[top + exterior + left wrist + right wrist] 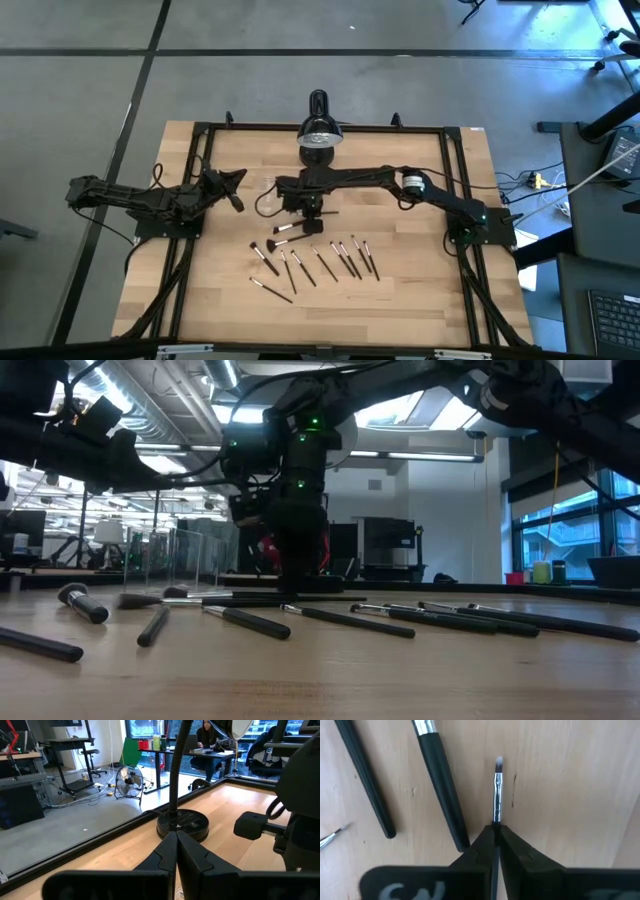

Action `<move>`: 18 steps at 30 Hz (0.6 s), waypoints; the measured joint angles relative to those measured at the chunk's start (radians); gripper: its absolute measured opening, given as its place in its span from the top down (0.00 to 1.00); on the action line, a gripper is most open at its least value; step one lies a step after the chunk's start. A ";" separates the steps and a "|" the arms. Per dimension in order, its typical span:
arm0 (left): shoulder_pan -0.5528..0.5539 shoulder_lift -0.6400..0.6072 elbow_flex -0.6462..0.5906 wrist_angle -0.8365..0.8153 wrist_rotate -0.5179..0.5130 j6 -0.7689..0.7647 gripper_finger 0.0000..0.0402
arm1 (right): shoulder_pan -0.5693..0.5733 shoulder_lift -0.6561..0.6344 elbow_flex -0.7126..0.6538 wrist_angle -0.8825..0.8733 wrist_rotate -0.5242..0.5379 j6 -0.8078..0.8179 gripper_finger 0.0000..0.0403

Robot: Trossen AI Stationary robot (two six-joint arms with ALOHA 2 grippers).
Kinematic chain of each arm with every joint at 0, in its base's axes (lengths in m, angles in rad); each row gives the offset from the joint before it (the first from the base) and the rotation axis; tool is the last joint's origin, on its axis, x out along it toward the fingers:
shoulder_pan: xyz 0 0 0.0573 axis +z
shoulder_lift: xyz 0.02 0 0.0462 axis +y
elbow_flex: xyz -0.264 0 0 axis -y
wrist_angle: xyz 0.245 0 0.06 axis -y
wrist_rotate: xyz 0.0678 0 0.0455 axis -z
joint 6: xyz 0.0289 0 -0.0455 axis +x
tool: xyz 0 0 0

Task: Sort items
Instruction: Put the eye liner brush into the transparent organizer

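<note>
Near table centre, right gripper (496, 832) lowered over the wood, dark fingers pinched tight on a thin black-handled makeup brush with silvery ferrule and pale tip (497, 790). Just beside it, two thicker black-handled brushes (442, 790) flat on the light wooden tabletop (420, 290). Toward 6 o'clock, the other slim dark brushes (345, 258) spread in a loose row. Out at 9 o'clock, left gripper (176, 851) raised, fingers pressed together, empty, facing the black gooseneck desk lamp (182, 822) at 12 o'clock.

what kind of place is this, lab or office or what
Most likely a robotics lab inside an open-plan office: a framed wooden table with two mounted arms stands on a bare concrete floor, with desks, a floor fan and a seated person beyond it.
</note>
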 joint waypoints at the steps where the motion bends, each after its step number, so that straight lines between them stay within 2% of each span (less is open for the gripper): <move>1: 0.000 0.000 0.000 0.000 0.000 0.000 0.99 | 0.001 -0.002 0.013 -0.005 0.004 0.004 0.95; 4: 0.000 0.000 0.000 -0.010 0.000 0.000 0.99 | 0.000 -0.019 0.027 0.018 0.020 0.010 0.95; 9: 0.000 0.000 0.000 -0.025 0.019 -0.002 0.99 | -0.007 -0.102 0.031 0.004 0.113 0.033 0.95; 15: 0.000 0.000 0.000 -0.031 0.057 -0.019 0.99 | -0.029 -0.173 0.032 0.016 0.114 0.056 0.95; 18: 0.000 0.000 0.000 -0.031 0.063 -0.026 0.99 | -0.033 -0.215 0.032 0.085 0.105 0.062 0.95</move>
